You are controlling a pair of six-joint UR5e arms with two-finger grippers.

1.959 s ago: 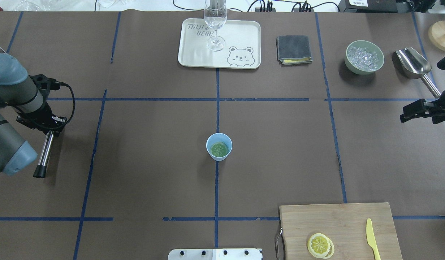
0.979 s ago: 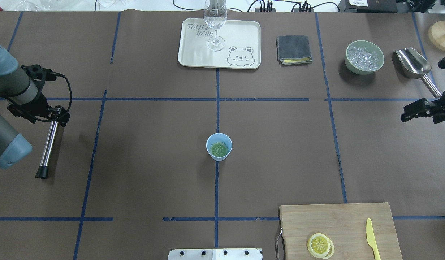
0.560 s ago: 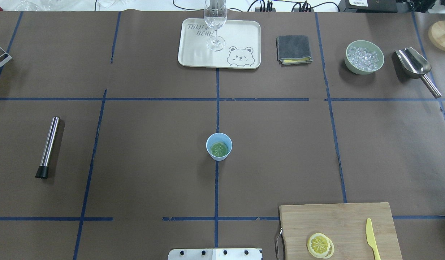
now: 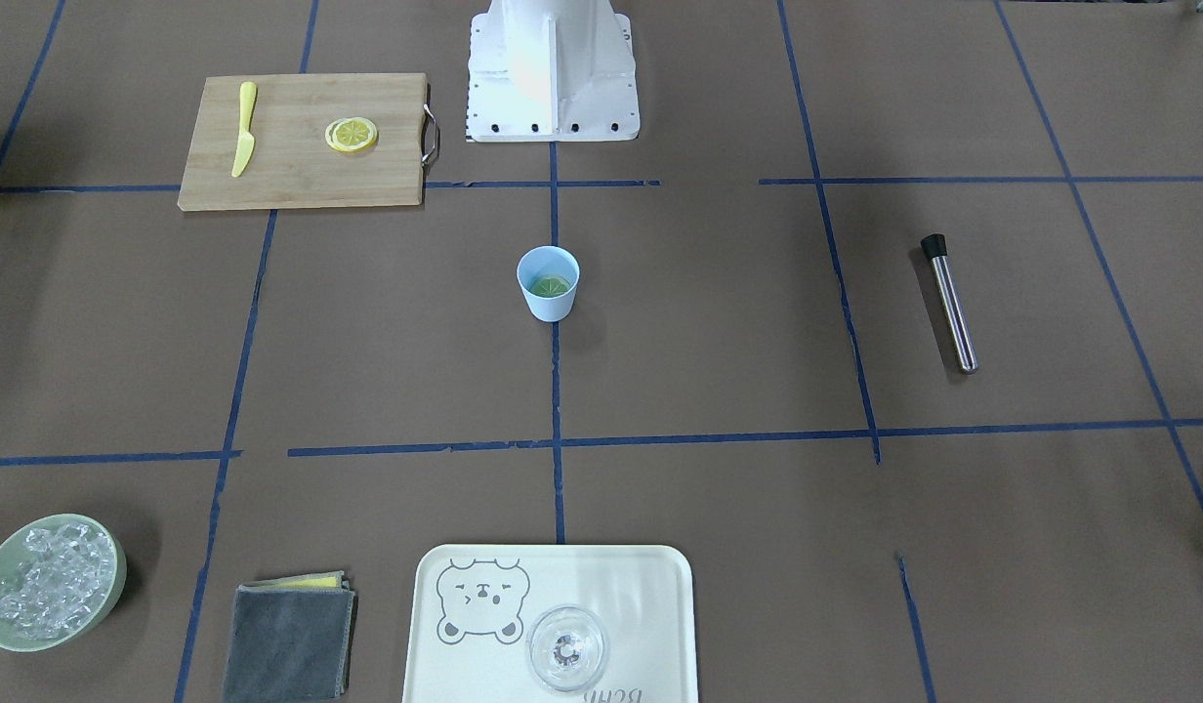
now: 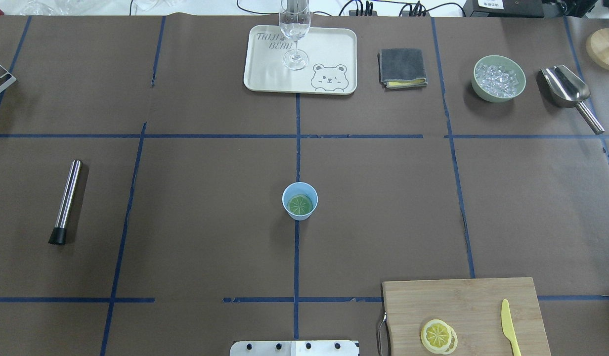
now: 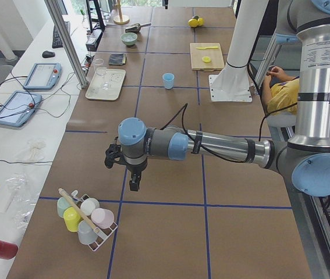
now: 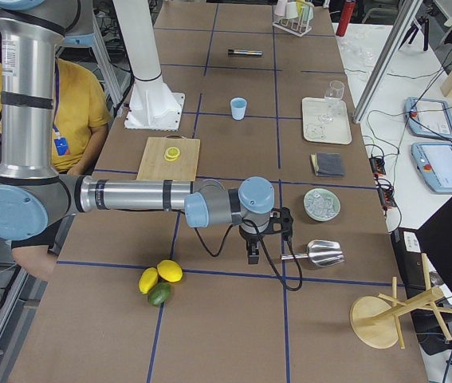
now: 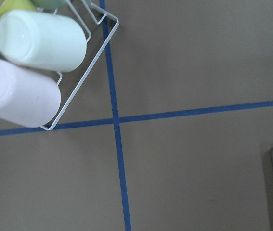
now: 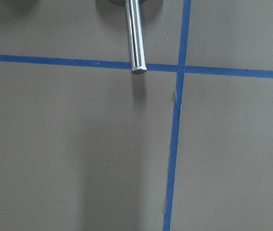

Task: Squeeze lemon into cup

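Note:
The light-blue cup (image 5: 299, 200) stands upright at the table's middle, on the blue centre line; it also shows in the front view (image 4: 548, 283). A greenish lemon slice (image 5: 300, 204) lies flat inside it. My left gripper (image 6: 134, 185) shows only in the exterior left view, far from the cup, hanging over the table near a rack of cups; I cannot tell if it is open. My right gripper (image 7: 251, 256) shows only in the exterior right view, by the scoop's handle, far from the cup; I cannot tell its state.
A cutting board (image 5: 462, 296) holds two stacked lemon slices (image 5: 438, 336) and a yellow knife (image 5: 509, 326). A steel muddler (image 5: 67, 200) lies at the left. A tray (image 5: 329, 44) with a clear glass, a grey cloth (image 5: 402, 66), an ice bowl (image 5: 499, 78) and a scoop (image 5: 566, 89) line the far side.
My left arm has drawn away from the muddler and left the overhead view to the left. My right arm has left it to the right. Cup and lemon have not moved.

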